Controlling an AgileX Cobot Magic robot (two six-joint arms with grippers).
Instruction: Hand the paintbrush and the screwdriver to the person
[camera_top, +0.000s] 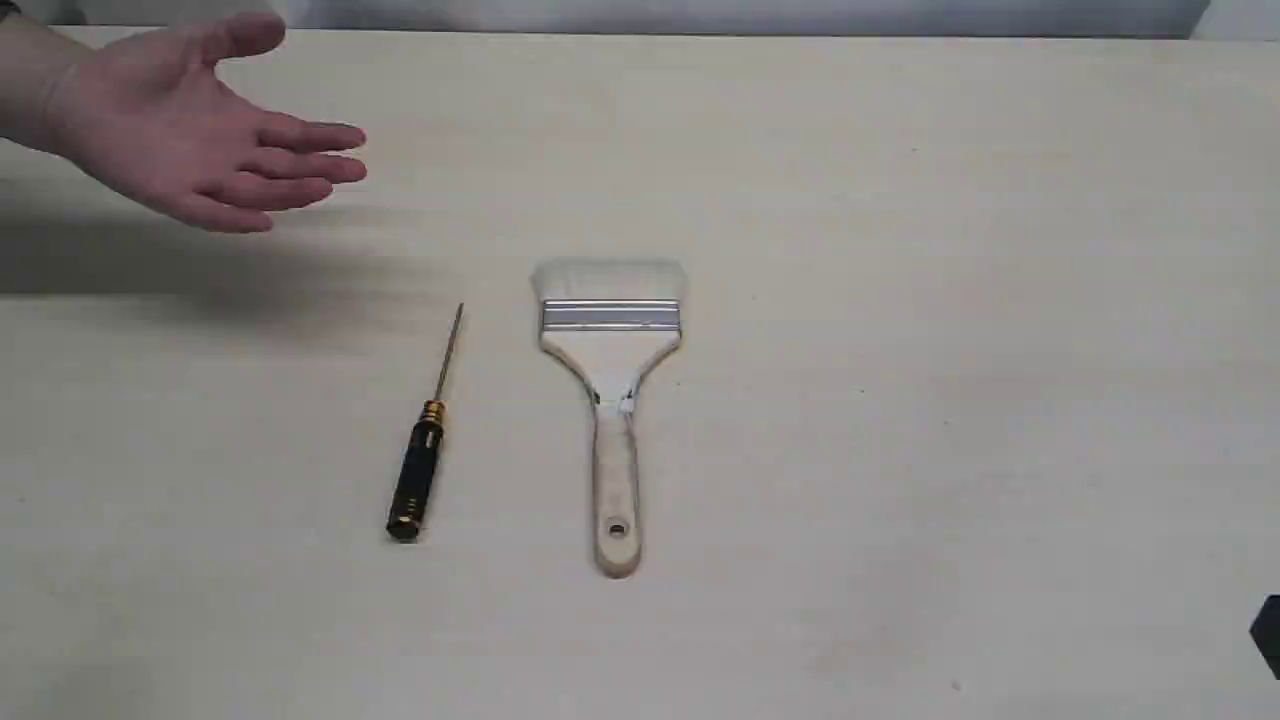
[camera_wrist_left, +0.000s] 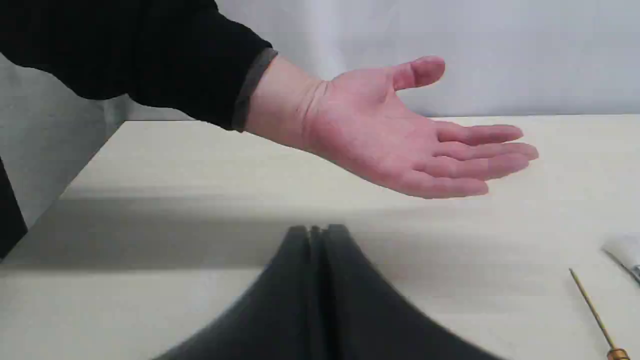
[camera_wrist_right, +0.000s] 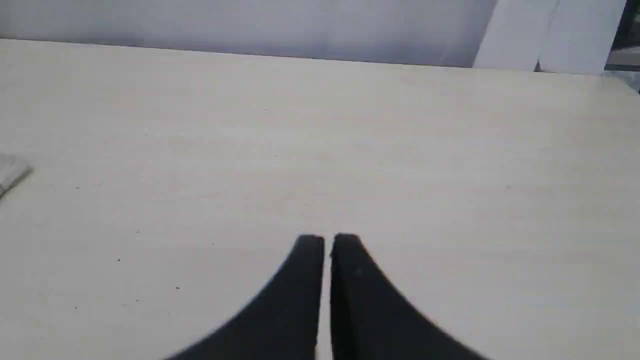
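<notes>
The paintbrush lies flat mid-table, pale bristles pointing away, wooden handle toward the near edge. Left of it lies the screwdriver, black handle near, thin shaft pointing away; its shaft shows in the left wrist view. The person's hand hovers palm-open over the far left of the table, also seen as the hand past my left gripper, which is shut and empty. My right gripper is shut over bare table, holding nothing; a sliver of the paintbrush shows at that view's edge.
The light wooden table carries only the two tools. A dark piece of the right arm shows at the exterior view's lower right edge. The hand's shadow falls on the table's left side. A pale wall runs behind.
</notes>
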